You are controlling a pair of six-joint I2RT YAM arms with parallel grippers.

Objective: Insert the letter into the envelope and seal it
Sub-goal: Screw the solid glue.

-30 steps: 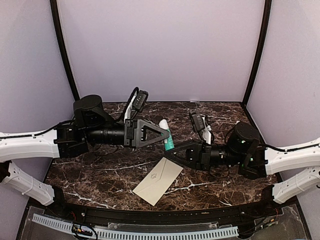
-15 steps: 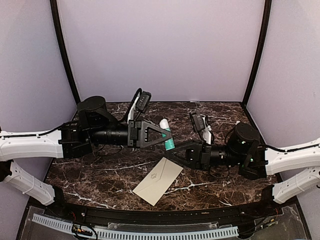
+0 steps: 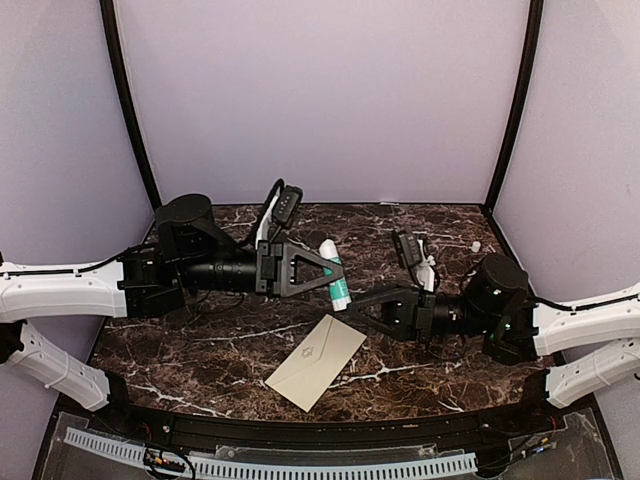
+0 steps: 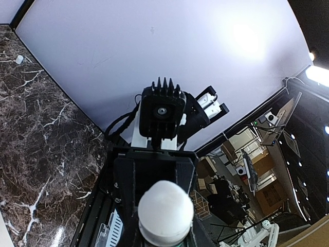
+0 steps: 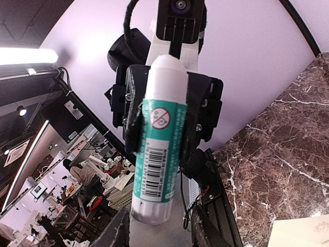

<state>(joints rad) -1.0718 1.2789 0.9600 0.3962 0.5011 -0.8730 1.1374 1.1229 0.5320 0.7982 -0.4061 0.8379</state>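
While the left claw (image 3: 331, 271) clamps the glue stick (image 3: 339, 288) and the right claw (image 3: 352, 301), parted, straddles its base, the envelope (image 3: 316, 362) lies on the tabletop (image 3: 200, 340) toward the near edge from both, long axis near-left to far-right, nearest the right claw; no letter shows.

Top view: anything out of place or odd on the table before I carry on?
Nothing looks spilled or damaged. The envelope lies diagonally on the table. The odd bit: the left pincer holds a glue stick above the table, and no loose letter shows in any view.
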